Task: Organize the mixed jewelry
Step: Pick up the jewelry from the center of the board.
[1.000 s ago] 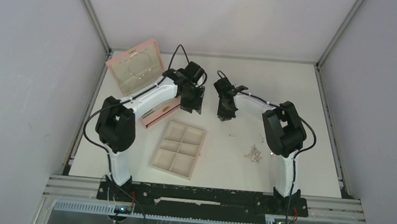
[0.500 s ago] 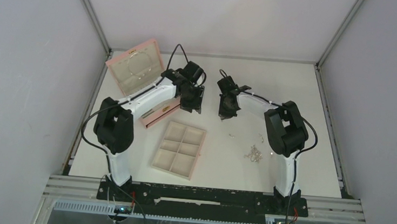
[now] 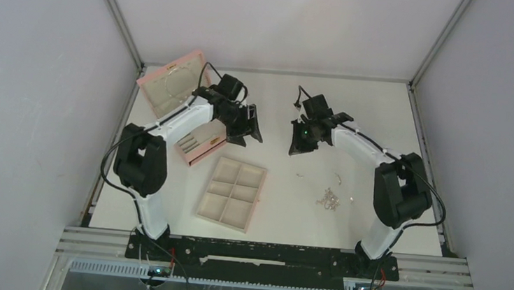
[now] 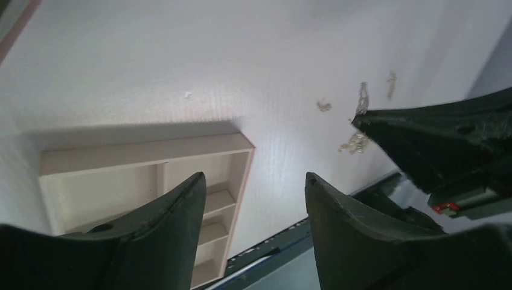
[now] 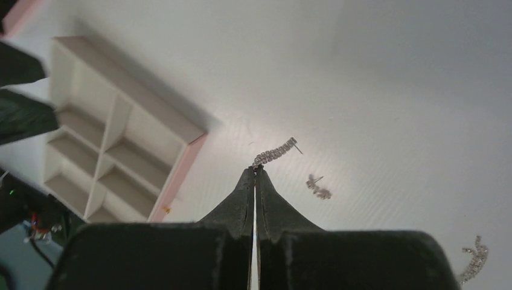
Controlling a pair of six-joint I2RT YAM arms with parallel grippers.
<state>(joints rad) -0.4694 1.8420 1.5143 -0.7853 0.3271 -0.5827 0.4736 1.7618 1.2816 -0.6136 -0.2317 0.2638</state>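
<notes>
My right gripper (image 5: 254,171) is shut on one end of a short sparkling silver earring (image 5: 275,152), which sticks out past the fingertips above the table. The same gripper (image 3: 299,147) hovers right of centre in the top view. More of the mixed jewelry lies on the white table: a small earring (image 5: 317,187), a curved strip (image 5: 474,260) and a loose pile (image 3: 329,199). My left gripper (image 4: 253,181) is open with nothing between its fingers, over the beige tray's (image 4: 145,156) far corner. It hangs (image 3: 249,127) beside the pink box.
The pink quilted box (image 3: 199,143) sits at back left with its lid (image 3: 174,86) laid open behind it. The beige six-compartment tray (image 3: 232,193) lies in front of centre. Grey walls enclose the table on three sides.
The right gripper closed on the earring and rose, moving right and back. The left gripper opened wider and turned, uncovering part of the pink box.
</notes>
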